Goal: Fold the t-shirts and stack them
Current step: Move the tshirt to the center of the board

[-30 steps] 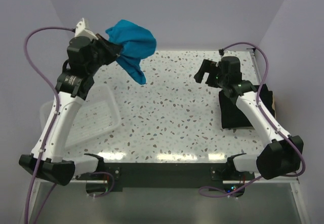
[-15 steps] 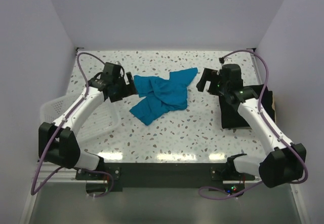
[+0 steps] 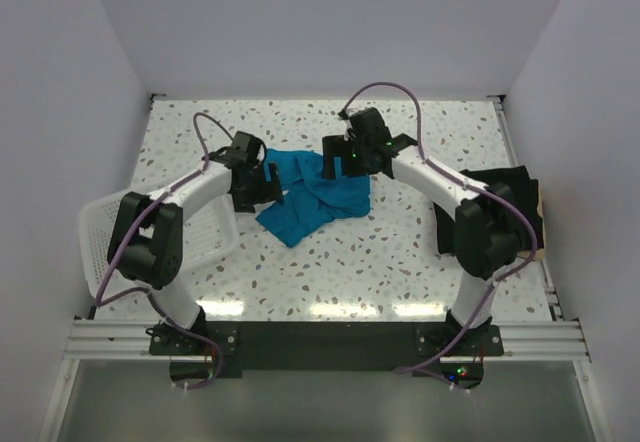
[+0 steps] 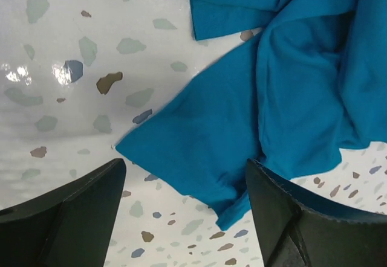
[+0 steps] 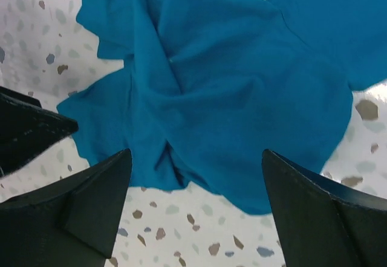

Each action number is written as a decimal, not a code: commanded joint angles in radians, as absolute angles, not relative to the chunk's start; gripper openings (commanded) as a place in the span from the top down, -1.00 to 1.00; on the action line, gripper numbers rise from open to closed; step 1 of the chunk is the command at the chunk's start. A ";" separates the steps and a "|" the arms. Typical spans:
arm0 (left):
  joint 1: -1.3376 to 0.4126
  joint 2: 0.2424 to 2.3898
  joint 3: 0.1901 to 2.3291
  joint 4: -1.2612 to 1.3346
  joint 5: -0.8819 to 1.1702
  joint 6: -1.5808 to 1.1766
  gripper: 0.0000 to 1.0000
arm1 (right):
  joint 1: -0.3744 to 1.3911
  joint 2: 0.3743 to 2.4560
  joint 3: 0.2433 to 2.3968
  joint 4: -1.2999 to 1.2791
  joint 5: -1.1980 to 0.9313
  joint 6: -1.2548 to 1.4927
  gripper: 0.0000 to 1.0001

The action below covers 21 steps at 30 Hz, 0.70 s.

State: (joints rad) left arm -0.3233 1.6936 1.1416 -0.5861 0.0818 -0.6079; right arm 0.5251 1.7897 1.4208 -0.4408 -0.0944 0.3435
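Note:
The teal-blue t-shirt [image 3: 318, 198] lies crumpled on the speckled table, mid-left. My left gripper [image 3: 264, 184] hovers open at the shirt's left edge; in the left wrist view its fingers [image 4: 184, 170] straddle a corner of the cloth [image 4: 272, 86] without gripping it. My right gripper [image 3: 342, 158] is open above the shirt's far side; the right wrist view has its fingers [image 5: 196, 158] wide apart over the bunched cloth [image 5: 242, 80]. The black t-shirt [image 3: 497, 212] lies folded at the right edge, partly behind the right arm.
A white mesh basket [image 3: 110, 224] stands at the table's left edge under the left arm. Purple cables loop above both arms. The left gripper's dark finger [image 5: 30, 128] shows at the left of the right wrist view. White walls close the table in on three sides.
The left gripper let go of the teal shirt, which dropped from the air onto the table. Both arms swung inward; the right gripper moved left over the shirt.

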 commanded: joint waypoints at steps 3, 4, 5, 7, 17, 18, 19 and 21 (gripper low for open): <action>-0.322 1.744 1.258 -0.549 0.008 -0.540 -0.69 | 0.523 1.946 1.620 -0.456 -0.104 0.313 -0.82; -0.319 1.750 1.268 -0.546 0.008 -0.535 -0.69 | 0.523 1.966 1.665 -0.465 -0.103 0.314 -0.81; -0.318 1.765 1.288 -0.537 0.009 -0.529 -0.68 | 0.523 2.008 1.687 -0.469 -0.101 0.319 -0.81; -0.313 1.785 1.311 -0.531 0.003 -0.514 -0.68 | 0.523 2.040 1.736 -0.492 -0.071 0.337 -0.80; -0.247 1.877 1.397 -0.488 -0.054 -0.454 -0.49 | 0.520 2.198 1.945 -0.574 0.149 0.342 -0.80; -0.244 1.900 1.400 -0.488 -0.042 -0.456 -0.47 | 0.520 2.233 1.971 -0.586 0.167 0.344 -0.80; -0.242 1.910 1.404 -0.485 -0.035 -0.454 -0.42 | 0.519 2.249 2.017 -0.603 0.181 0.344 -0.80; -0.241 1.937 1.407 -0.465 -0.015 -0.454 -0.39 | 0.518 2.273 2.051 -0.607 0.218 0.344 -0.80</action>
